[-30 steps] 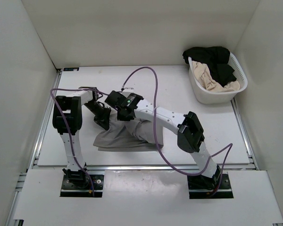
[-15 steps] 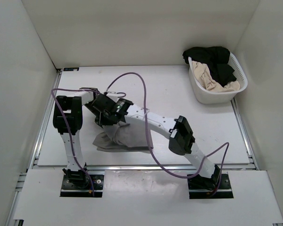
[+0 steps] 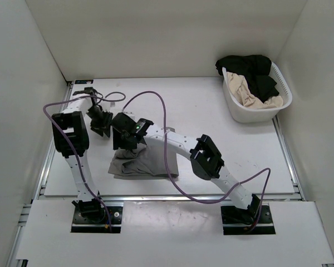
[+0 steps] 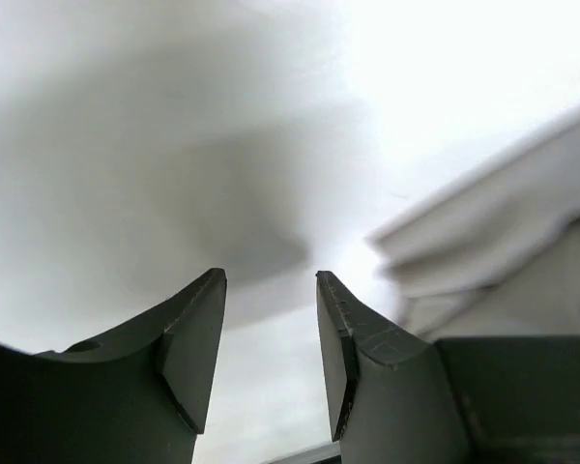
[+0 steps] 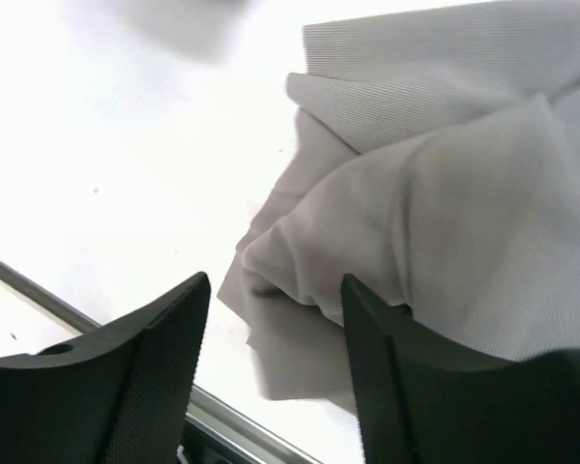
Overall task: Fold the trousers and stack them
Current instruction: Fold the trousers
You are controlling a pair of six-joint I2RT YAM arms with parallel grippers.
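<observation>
**STATUS: TROUSERS BUNDLED ON TABLE, BOTH GRIPPERS HOLDING NOTHING**

1. Locate the trousers (image 3: 147, 166). They lie as a loosely folded grey bundle on the white table (image 3: 211, 111), toward the near edge and left of centre. The right arm reaches across above them.

2. Check the right gripper (image 3: 120, 146). In the overhead view it sits at the bundle's far-left corner. In the right wrist view its jaws stand apart with nothing between them. Creased grey fabric fills the area beyond the fingertips (image 5: 367, 319), and bare table lies to the left. You cannot tell from these views whether the fingertips touch the cloth.

3. Check the left gripper (image 3: 102, 127). It is over bare table, just beside the right gripper and farther from the bases, clear of the trousers. The left wrist view is blurred, but its fingers (image 4: 188, 348) are visibly parted with only the table surface between them.

4. Note the white basket (image 3: 284, 83) at the far right corner of the table, well apart from the trousers. It holds a black garment (image 3: 247, 67) and a beige garment (image 3: 250, 95).
</observation>
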